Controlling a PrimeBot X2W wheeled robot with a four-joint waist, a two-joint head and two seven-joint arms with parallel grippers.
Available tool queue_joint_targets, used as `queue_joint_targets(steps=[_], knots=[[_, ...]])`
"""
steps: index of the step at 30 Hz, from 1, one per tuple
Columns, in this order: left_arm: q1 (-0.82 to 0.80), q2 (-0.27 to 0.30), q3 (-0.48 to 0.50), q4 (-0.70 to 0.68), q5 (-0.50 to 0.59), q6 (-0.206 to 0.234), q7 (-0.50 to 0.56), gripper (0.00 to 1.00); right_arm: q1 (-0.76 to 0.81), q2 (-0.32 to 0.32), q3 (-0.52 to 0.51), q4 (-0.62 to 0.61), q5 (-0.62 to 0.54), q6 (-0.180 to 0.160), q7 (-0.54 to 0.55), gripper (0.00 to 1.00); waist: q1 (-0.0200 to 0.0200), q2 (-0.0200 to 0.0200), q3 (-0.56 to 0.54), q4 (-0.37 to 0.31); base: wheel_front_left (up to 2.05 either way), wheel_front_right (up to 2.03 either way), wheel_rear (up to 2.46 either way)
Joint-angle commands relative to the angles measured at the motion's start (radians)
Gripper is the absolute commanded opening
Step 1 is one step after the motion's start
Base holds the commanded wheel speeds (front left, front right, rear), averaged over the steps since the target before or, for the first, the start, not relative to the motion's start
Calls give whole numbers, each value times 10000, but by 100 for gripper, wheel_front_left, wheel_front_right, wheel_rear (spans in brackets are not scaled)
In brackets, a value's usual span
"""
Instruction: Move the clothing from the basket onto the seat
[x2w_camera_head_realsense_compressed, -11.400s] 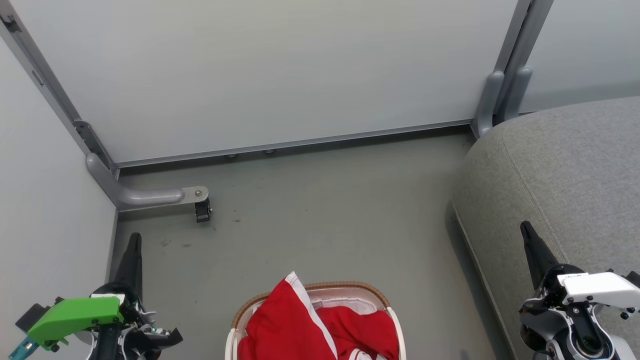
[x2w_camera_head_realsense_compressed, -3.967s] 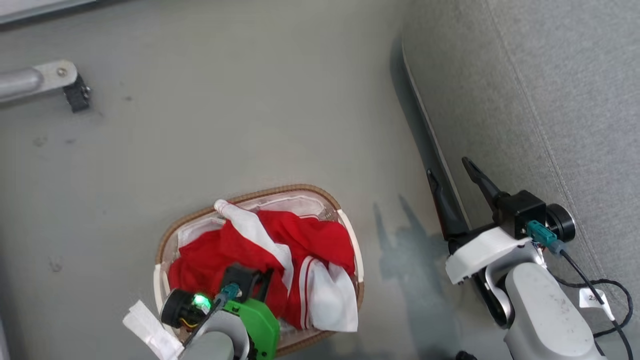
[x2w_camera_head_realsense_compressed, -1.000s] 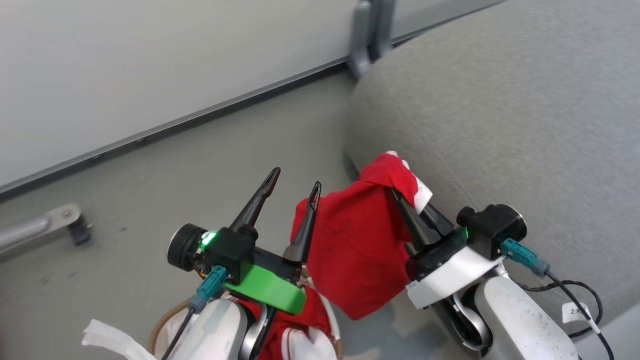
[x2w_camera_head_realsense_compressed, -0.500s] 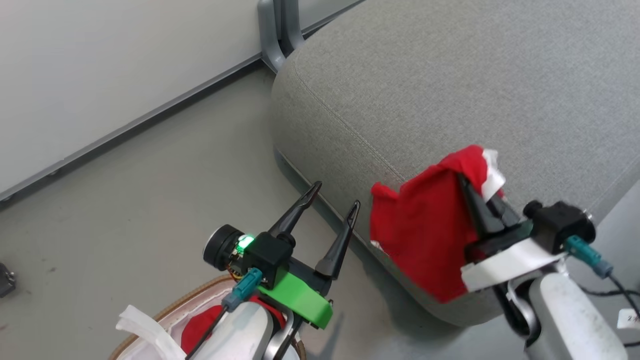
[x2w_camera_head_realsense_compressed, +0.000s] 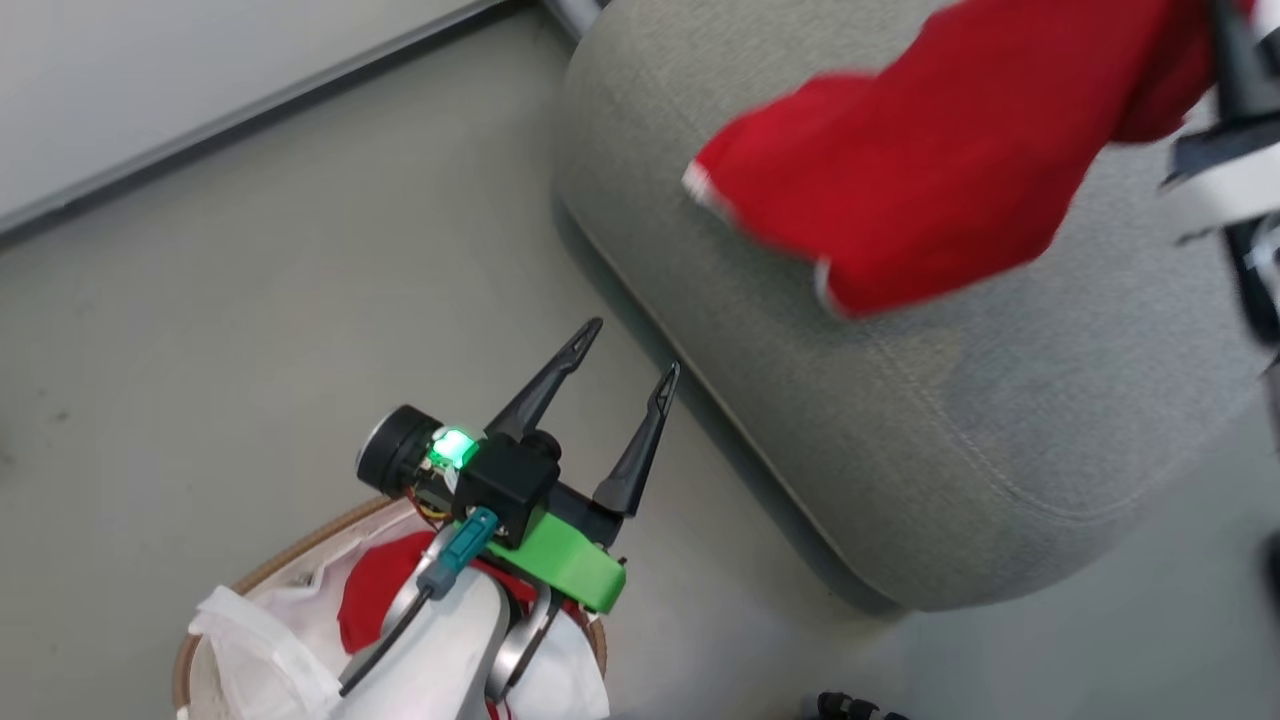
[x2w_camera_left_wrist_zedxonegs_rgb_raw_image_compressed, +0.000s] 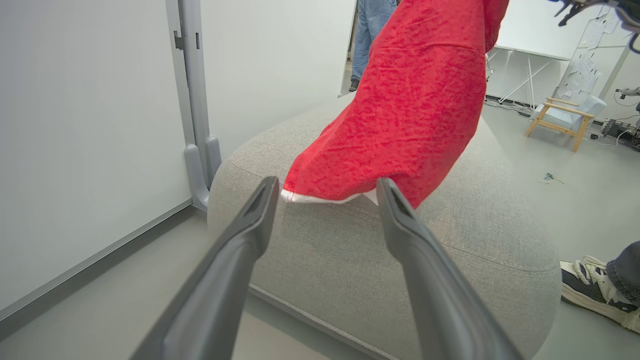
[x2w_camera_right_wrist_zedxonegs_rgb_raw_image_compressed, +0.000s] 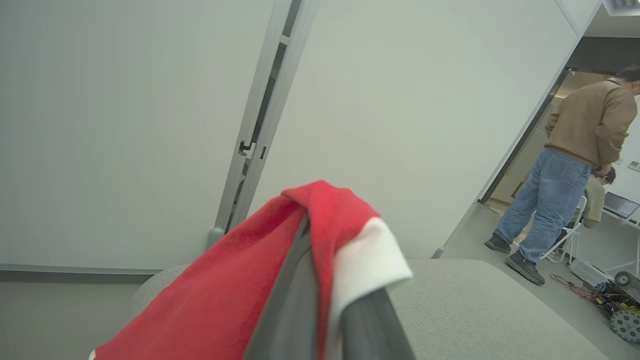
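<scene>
Right claw (x2w_camera_right_wrist_zedxonegs_rgb_raw_image_compressed: 322, 280) pinched shut on the clothing (x2w_camera_head_realsense_compressed: 930, 170), a red piece with a white hem, held up by one end and hanging slantwise over the seat (x2w_camera_head_realsense_compressed: 900, 430). Lower hem low above the grey cushion; touching or not, impossible to tell. Left claw (x2w_camera_head_realsense_compressed: 633, 345) wide, holding nothing, poised above the floor (x2w_camera_head_realsense_compressed: 250, 300) between the basket (x2w_camera_head_realsense_compressed: 290, 555) and the near edge of the seat.

Carrying step, by the look of it, near its end: over the target, not yet let go. Next, probably: lower until the cloth pools on the cushion, well in from the rounded edge, then spread the fingers and draw back clear of the folds. Worth watching for fabric draped round a fingertip, as in the right wrist view. Not finished after that either: more red cloth (x2w_camera_head_realsense_compressed: 375, 600) down in the basket amid the white liner (x2w_camera_head_realsense_compressed: 250, 650), partly hidden behind the left forearm.

Seat broad, soft, woven grey, with a stitched seam below the top. Smooth grey floor, pale wall panels (x2w_camera_right_wrist_zedxonegs_rgb_raw_image_compressed: 125, 125) on metal posts (x2w_camera_left_wrist_zedxonegs_rgb_raw_image_compressed: 192, 100). Beyond an opening, a person (x2w_camera_right_wrist_zedxonegs_rgb_raw_image_compressed: 575, 170) standing turned away; a shoe (x2w_camera_left_wrist_zedxonegs_rgb_raw_image_compressed: 595, 290) beside the near right end of the seat; a wooden chair (x2w_camera_left_wrist_zedxonegs_rgb_raw_image_compressed: 565, 117) further off.
</scene>
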Motion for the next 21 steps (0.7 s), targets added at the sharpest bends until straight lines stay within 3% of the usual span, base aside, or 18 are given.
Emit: queue_joint_targets(steps=[1,5,11,15,21], knots=[[-277,161,23,-45,53,-26,-9,100,-543,-156,-209,192,-157,-14,-23,0,0,-1,1330,1232,0,0,0],[-706,238,180,-153,129,-26,-9,100,-1870,-920,-846,1030,-506,-14,-23,0,0,-1,2127,1830,0,0,0],[-1160,181,145,-243,229,-26,-9,100,-3219,-1489,-1637,2337,-1429,-14,-19,0,0,-1,3016,2473,0,0,0],[-1351,143,124,-234,277,-26,-9,100,-3517,-1260,-1873,3169,-1724,-14,-22,0,0,-1,3372,2790,0,0,0],[-1394,93,310,-122,271,-27,-9,100,-2557,-684,-2239,3862,-1917,-15,-22,0,0,-1,3458,2939,0,0,0]])
